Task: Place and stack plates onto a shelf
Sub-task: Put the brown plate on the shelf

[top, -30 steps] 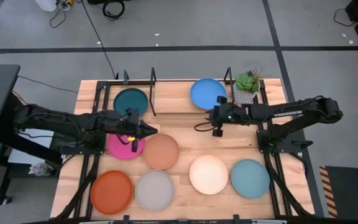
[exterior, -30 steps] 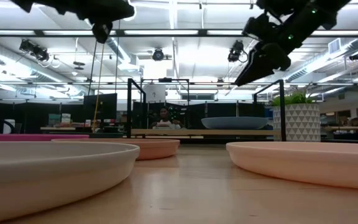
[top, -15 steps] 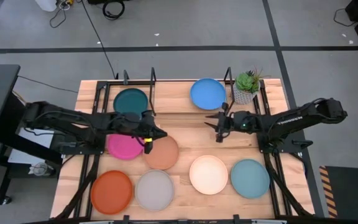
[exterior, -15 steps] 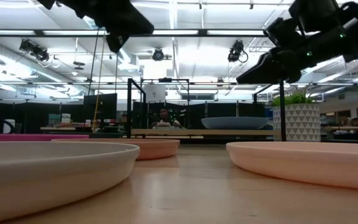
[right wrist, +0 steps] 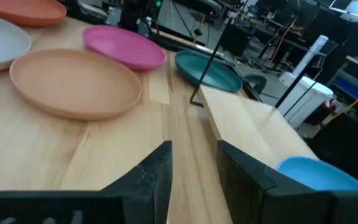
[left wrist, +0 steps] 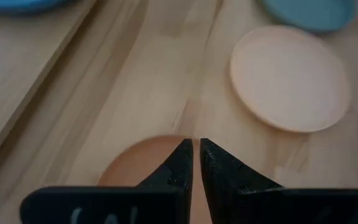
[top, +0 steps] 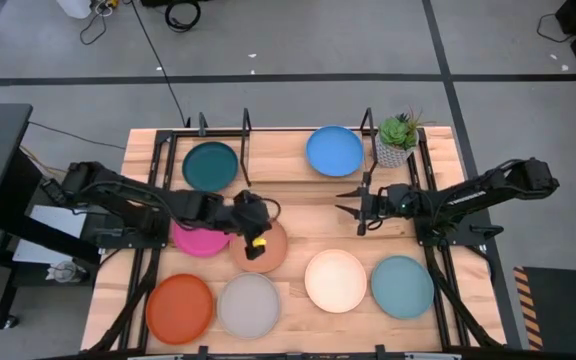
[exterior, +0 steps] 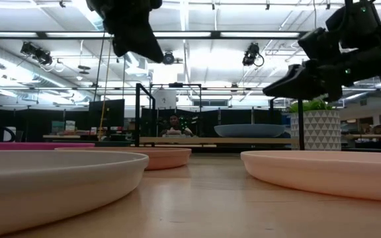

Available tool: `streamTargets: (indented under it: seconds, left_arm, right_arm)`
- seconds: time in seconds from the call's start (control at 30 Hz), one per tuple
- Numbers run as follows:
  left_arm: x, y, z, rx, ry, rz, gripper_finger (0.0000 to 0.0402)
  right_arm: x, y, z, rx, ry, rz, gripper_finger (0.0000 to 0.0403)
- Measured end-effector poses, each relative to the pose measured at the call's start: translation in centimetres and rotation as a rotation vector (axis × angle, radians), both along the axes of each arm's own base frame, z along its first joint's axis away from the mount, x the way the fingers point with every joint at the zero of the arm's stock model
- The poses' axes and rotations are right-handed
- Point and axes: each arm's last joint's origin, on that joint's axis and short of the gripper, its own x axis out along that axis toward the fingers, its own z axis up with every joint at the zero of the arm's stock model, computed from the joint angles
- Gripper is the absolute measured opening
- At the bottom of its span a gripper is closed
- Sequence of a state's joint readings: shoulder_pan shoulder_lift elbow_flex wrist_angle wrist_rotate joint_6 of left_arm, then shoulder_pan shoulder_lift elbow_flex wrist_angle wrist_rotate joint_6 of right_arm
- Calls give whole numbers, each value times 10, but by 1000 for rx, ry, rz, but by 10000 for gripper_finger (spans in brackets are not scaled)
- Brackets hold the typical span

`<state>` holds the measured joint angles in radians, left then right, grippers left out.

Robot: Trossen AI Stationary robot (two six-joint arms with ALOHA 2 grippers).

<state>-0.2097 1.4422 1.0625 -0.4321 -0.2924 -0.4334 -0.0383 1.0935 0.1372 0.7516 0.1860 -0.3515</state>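
Left gripper (top: 258, 243), nearly clenched and empty, poised over round matte peach-tan plate (top: 259, 245), likely for pickup. Right gripper (top: 348, 204), parted and empty, waiting beside that plate.

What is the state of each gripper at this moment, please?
Left gripper: shut, empty, above the peach-tan plate.
Right gripper: open, empty, over bare table in front of the shelf.
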Motion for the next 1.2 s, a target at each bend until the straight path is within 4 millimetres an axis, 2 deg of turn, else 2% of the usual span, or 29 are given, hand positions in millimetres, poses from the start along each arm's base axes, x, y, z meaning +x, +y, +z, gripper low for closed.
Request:
streamTargets:
  seconds: [0.23, 0.4, 0.53, 0.7, 0.87, 1.2]
  left_arm:
    - [21, -22, -14, -65, 48, 86, 103]
    - [41, -42, -22, -105, 103, 38, 144]
    - [58, -51, -23, -80, 145, 7, 150]
    - [72, -53, -34, -52, 253, 34, 151]
    - [79, -51, -50, -110, 362, 87, 151]
    - [89, -51, -74, -140, 399, 188, 151]
  right_arm:
    - [-7, 0, -6, -13, -12, -1, 130]
    - [-8, 0, -5, -47, -31, 5, 130]
    - [-8, 0, -5, -64, -26, 8, 130]
    - [-8, -1, -6, -73, -18, -23, 130]
    - [-9, -3, -6, -91, -2, -80, 130]
    - [-8, -5, -5, -127, -3, -72, 130]
